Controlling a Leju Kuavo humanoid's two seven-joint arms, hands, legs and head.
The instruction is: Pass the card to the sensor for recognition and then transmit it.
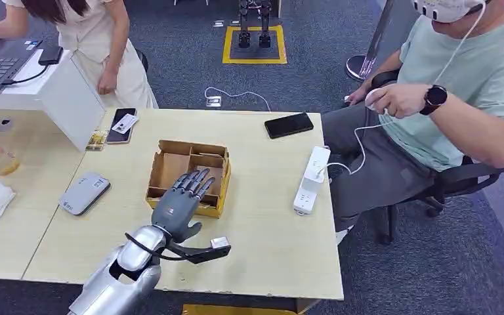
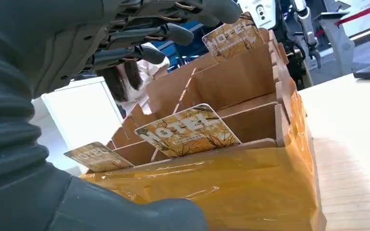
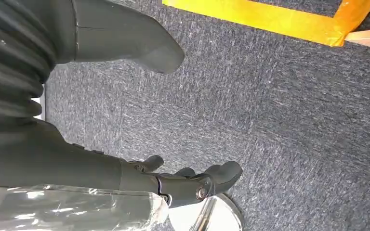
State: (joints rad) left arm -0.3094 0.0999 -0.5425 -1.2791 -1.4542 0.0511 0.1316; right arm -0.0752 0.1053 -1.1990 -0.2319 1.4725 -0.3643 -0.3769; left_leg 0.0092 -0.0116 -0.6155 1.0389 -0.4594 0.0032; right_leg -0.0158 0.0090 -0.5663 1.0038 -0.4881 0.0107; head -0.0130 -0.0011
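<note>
A brown cardboard box point(image 1: 170, 147) with several compartments sits mid-table. My left hand point(image 1: 182, 200) hovers over its near side, fingers spread and pointing into it, holding nothing. In the left wrist view the fingers point(image 2: 168, 33) hang above the box point(image 2: 250, 187), where "HOTEL" cards stand upright: one in the nearest compartment point(image 2: 188, 130), one beside it point(image 2: 99, 156), one at the far end point(image 2: 231, 38). A grey flat sensor device point(image 1: 84, 193) lies on the table left of the box. My right hand point(image 3: 53, 144) hangs over dark carpet, fingers loosely extended and empty.
A white power strip point(image 1: 312, 172) and a black phone point(image 1: 289, 125) lie at the table's right. A phone with a card on it point(image 1: 122, 125) lies behind the box. A seated person point(image 1: 459, 85) is at right, another person point(image 1: 98, 33) at back left, near a white partition point(image 1: 72, 98).
</note>
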